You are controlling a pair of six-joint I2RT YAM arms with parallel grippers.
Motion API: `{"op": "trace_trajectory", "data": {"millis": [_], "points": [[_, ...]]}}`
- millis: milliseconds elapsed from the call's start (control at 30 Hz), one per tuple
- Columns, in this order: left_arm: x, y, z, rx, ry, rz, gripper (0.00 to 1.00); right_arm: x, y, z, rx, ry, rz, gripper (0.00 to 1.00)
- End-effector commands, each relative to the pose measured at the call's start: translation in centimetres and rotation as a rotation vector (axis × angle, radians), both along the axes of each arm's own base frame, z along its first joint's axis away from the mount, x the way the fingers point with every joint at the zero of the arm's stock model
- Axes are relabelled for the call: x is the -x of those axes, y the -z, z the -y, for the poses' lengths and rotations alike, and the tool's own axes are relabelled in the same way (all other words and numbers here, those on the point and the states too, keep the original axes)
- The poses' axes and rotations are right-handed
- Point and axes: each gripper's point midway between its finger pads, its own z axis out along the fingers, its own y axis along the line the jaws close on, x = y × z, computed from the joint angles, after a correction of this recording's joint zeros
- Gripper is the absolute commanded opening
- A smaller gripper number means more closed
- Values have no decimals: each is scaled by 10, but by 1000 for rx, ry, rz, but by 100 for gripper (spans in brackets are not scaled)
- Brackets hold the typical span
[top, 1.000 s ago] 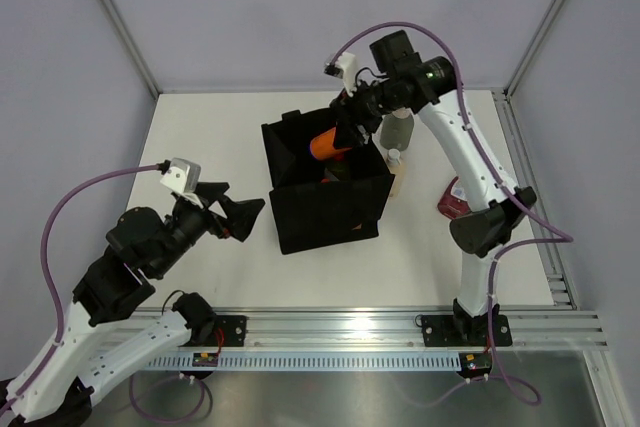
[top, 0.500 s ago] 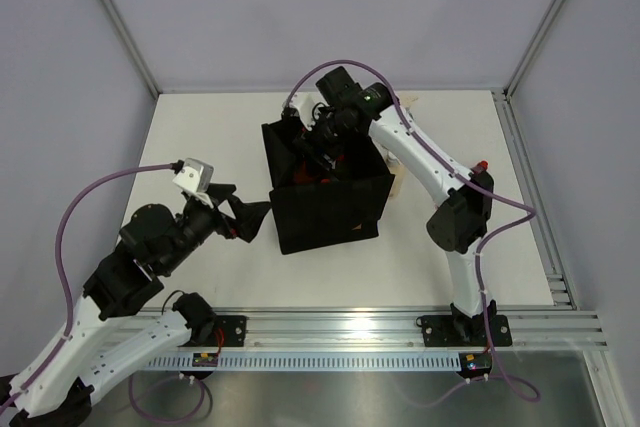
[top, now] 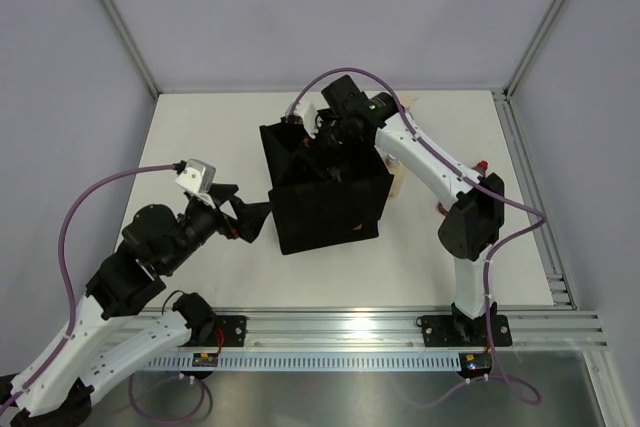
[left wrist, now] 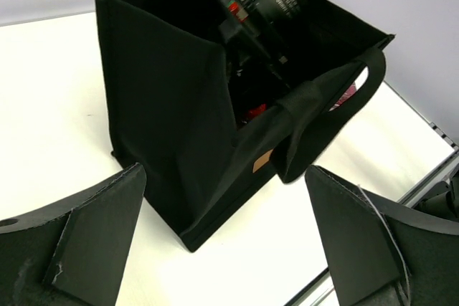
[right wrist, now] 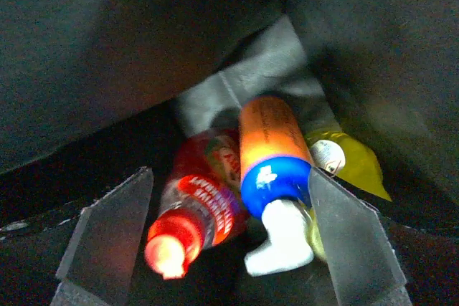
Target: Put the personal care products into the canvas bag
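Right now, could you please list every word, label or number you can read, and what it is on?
No text is legible.
Label on the red labelled bottle: white print, too blurred.
Side of the orange bottle: small print, too blurred.
The tan tag on the canvas bag: too small to tell.

The canvas bag point(top: 330, 209) stands at the middle of the worktop point(top: 200, 137). The left claw point(top: 252, 217) is outside it, just beside its near left wall. The right claw point(right wrist: 226, 238) reaches down inside the bag from the far side. On the bag's floor three bottles lie side by side: in the right wrist view the nozzle-topped bottle point(right wrist: 272, 145) lies between the labelled bottle point(right wrist: 204, 198) on its left and the round-capped bottle point(right wrist: 348, 159) on its right. A fourth bottle point(top: 396, 173) is on the worktop just beside the bag's right wall
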Motion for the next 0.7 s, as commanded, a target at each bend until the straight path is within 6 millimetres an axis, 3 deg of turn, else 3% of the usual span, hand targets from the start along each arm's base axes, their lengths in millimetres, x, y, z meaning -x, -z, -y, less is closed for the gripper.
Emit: {"op": "trace_trajectory", "data": {"millis": [0, 133, 200, 300, 333, 367, 400, 433, 467, 500, 567, 600, 667], "points": [[2, -17, 6, 64, 28, 34, 99, 20, -61, 5, -101, -40, 50, 99], [4, -22, 5, 81, 29, 31, 99, 33, -119, 16, -178, -51, 144, 100], [5, -28, 5, 89, 29, 38, 99, 40, -162, 26, -244, -45, 222, 99], [3, -35, 6, 96, 27, 39, 99, 43, -211, 55, -344, 20, 264, 100], [4, -40, 7, 102, 30, 43, 99, 30, -219, 77, -370, 104, 247, 100], [1, -40, 9, 99, 30, 38, 99, 38, -235, 90, -428, 107, 243, 99], [1, -43, 10, 105, 30, 39, 99, 33, -227, 102, -437, 147, 203, 100], [1, -47, 10, 109, 30, 44, 99, 26, -233, 114, -474, 196, 205, 100], [-1, -48, 11, 110, 27, 43, 99, 26, -243, 143, -502, 258, 238, 99], [-4, -48, 11, 104, 16, 38, 99, 21, -221, 156, -490, 301, 189, 99], [-6, -52, 12, 104, 13, 47, 99, 22, -221, 189, -496, 378, 262, 99], [-9, -51, 14, 94, 12, 43, 99, 16, -192, 198, -476, 417, 225, 99], [-11, -53, 15, 97, 9, 42, 99, 21, -176, 214, -466, 455, 245, 99]]}}
